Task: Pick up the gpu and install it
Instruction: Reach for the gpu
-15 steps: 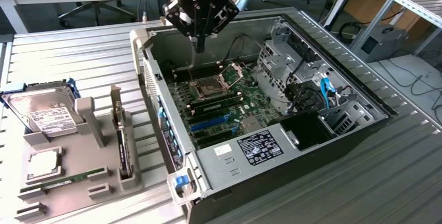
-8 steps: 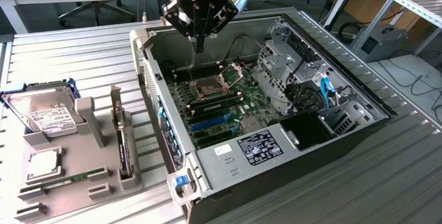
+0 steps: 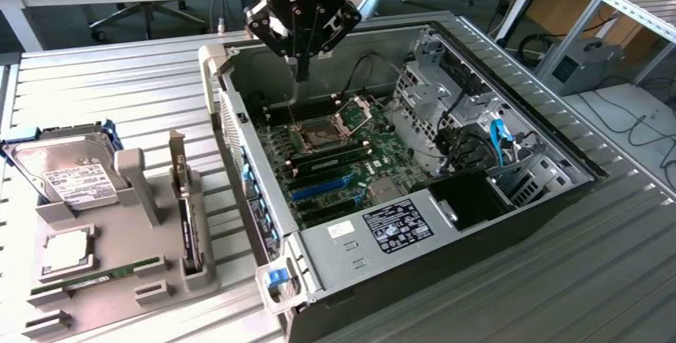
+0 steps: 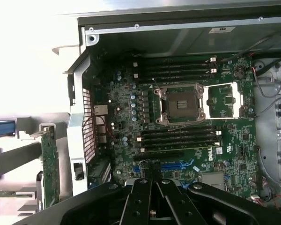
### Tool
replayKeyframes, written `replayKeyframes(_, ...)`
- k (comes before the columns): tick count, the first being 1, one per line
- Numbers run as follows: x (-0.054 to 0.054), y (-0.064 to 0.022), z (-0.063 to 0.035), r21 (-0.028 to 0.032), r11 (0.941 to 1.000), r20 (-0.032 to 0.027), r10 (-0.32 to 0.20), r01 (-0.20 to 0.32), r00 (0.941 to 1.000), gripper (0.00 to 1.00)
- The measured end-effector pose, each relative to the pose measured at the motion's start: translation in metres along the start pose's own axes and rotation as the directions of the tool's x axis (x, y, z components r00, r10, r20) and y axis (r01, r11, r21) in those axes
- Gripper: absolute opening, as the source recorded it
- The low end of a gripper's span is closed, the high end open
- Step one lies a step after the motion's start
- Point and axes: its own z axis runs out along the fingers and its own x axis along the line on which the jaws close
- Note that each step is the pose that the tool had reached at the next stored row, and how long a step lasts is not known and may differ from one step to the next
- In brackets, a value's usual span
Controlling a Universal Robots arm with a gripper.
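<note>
Gripper clenched on nothing, hanging above the motherboard in the open case — the gpu stands on edge in its grey holder outside, at eight o'clock in the exterior view. Descending shut, it could strike the bare socket.

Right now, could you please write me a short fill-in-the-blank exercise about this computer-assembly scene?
1. The gpu stands on ___ in the grey holder beside the computer case.
2. The gripper hangs above the open case with its jaws ___.
3. The gripper holds ___.
4. The hard drive in the holder carries a ___ label.
Missing words: edge; shut; nothing; white.
</note>
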Motion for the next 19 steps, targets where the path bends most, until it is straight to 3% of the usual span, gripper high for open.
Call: replayKeyframes(19, 0.0064, -0.0005, -0.0002, 0.0001, 1.0000, 0.0000, 0.000, 0.000, 1.0000, 0.11)
